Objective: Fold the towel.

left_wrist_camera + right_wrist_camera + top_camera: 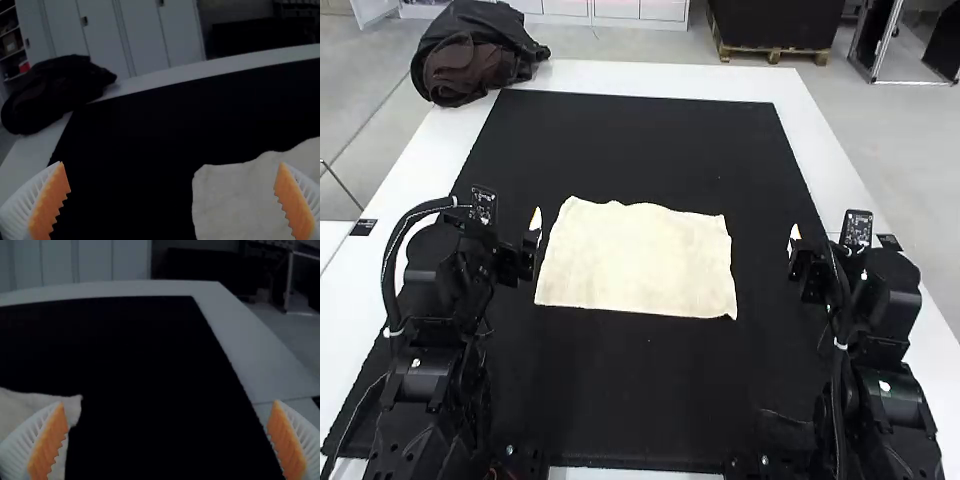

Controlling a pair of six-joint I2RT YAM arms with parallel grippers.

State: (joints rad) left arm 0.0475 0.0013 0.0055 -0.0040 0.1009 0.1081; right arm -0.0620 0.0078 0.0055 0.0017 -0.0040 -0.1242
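Towel (pixel 635 258), cream, qty. 1. Pos.: mid-mat, btwn the two arms. Cond.: spread flat, wider side to side than front to back; far edge wavy, near edge fairly straight, nr. R. corner poking out a bit. Small ripples only. Layers: can't tell if single. Laid so, prob. to give both arms a side each & make corners easy to find.

Mat (pixel 650 400), black, under towel. Prob. there for contrast, so pale edges read clearly, & maybe for some grip vs. sliding.

L. tool (pixel 171 163), white ribbed fingers, spread wide, nothing btwn them. Pos.: just beside towel's L. side, prob. parked there for a short trip to the L. corners.

R. tool (pixel 168 402), same type, also spread wide & empty. Pos.: off towel's R. side, w/ more gap than L. tool has; needs a longer reach inward. Open fingers on both suit a pinch at an edge.

L. arm (pixel 430 330) & R. arm (pixel 885 350): one per side, prob. for a two-handed lift, matched corners. Status: fold not begun, by the look of it. Risk: thin edge may slip or bunch if pinched too high.

Table (pixel 650 78), white, carries mat. Dark bundle (pixel 470 60), far L. corner, prob. set aside from work area.
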